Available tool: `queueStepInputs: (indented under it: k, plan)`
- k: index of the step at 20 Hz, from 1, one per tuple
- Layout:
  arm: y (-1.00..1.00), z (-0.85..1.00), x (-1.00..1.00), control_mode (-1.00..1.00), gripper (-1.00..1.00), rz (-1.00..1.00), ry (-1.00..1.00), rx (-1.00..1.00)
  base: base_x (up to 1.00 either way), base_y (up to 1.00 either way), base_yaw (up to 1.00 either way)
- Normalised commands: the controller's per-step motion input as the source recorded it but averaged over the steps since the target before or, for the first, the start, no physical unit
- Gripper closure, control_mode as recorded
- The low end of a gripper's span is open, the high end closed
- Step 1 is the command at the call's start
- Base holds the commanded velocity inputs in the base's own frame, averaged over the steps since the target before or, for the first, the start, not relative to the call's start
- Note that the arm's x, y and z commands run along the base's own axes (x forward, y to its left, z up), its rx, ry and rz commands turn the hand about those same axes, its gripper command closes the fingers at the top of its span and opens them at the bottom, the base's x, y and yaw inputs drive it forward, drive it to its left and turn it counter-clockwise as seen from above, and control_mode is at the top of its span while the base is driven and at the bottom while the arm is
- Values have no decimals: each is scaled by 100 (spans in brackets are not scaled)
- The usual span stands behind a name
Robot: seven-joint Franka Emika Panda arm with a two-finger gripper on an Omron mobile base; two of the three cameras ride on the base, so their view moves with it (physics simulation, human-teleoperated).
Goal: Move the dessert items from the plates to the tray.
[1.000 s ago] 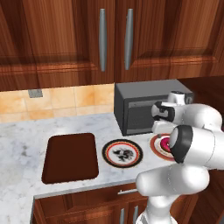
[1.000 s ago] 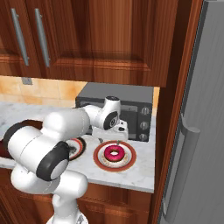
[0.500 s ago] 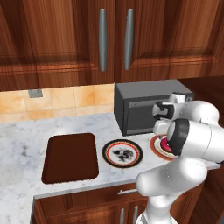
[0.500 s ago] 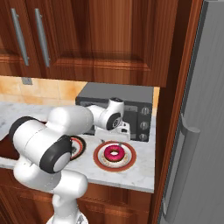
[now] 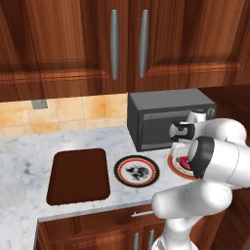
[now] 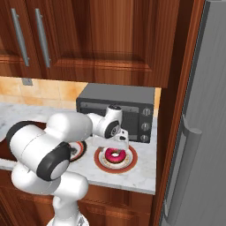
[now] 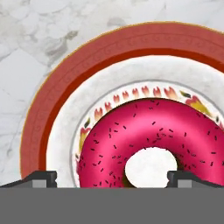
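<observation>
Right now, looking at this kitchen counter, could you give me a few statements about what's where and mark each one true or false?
1. The pink donut lies on the orange-rimmed plate. True.
2. The brown tray already holds the donut. False: it is bare.
3. The hand is above the donut with its fingers open and holds nothing. True.
4. The black-rimmed plate sits between the tray and the orange-rimmed plate. True.
5. The grey oven stands on the tray. False: it stands on the marble counter behind the plates.
</observation>
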Motion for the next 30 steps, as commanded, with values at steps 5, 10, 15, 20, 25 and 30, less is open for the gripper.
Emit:
queueStepInputs:
  k: [5,10,15,20,25,30]
  plan:
    - [9,-26,0,-100,-100,0,0,0,0,0,0]
    - [0,-21,0,-100,-100,0,0,0,0,0,0]
    - [0,-4,0,-100,-100,0,0,0,0,0,0]
    - [0,0,0,-100,100,0,0,0,0,0,0]
    - [0,0,0,-100,100,0,-2,0,0,0,0]
    - [2,36,-38,-100,100,1,-13,0,0,0,0]
